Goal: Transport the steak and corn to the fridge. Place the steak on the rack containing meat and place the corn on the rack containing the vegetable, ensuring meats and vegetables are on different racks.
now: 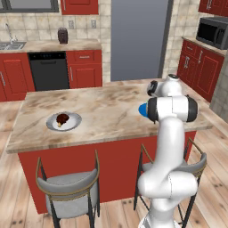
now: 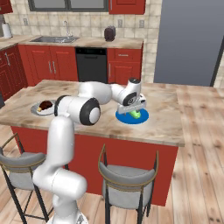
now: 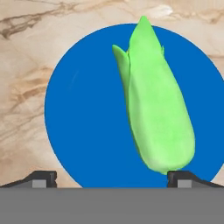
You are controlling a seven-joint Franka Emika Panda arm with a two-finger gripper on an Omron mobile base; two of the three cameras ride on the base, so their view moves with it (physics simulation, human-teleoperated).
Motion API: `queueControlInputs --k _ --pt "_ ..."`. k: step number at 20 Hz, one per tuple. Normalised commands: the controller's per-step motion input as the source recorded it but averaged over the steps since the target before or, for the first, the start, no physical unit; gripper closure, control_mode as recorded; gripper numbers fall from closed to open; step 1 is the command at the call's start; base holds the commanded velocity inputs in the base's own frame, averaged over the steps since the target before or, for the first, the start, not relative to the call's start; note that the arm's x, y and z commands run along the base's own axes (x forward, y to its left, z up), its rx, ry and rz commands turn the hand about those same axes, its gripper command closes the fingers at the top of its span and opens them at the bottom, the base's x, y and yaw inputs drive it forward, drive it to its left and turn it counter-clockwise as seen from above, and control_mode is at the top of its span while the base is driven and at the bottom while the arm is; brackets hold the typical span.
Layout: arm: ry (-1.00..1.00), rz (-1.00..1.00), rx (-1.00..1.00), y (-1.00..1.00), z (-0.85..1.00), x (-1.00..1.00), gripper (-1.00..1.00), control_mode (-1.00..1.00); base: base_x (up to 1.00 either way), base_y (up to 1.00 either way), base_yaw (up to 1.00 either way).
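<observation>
Item, nearest: gripper (image 3: pixel 112 177), jaws spread wide, grasping nothing; I am hovering it over the corn (image 3: pixel 157 105). Corn is lying centre-right of frame on the blue plate (image 3: pixel 83 118), tip pointing up. I am judging it needs centring before closing. Farther left: steak (image 2: pixel 45 105) sitting on its grey plate (image 2: pixel 36 111).

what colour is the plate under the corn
Solid blue plate, with the bright green corn lying on it; the hand view shows it best.
</observation>
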Motion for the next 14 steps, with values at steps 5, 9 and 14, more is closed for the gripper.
queueControlInputs --k 5,9,14 --pt "0.00 0.00 0.00 -0.01 -0.07 0.35 -1.00 -1.00 0.00 0.00 0.00" --pt "0.00 0.00 0.00 -0.09 -0.03 0.35 -1.00 -1.00 0.00 0.00 0.00" --pt "0.00 0.00 0.00 -0.17 -0.01 0.26 -1.00 -1.00 0.00 0.00 0.00"
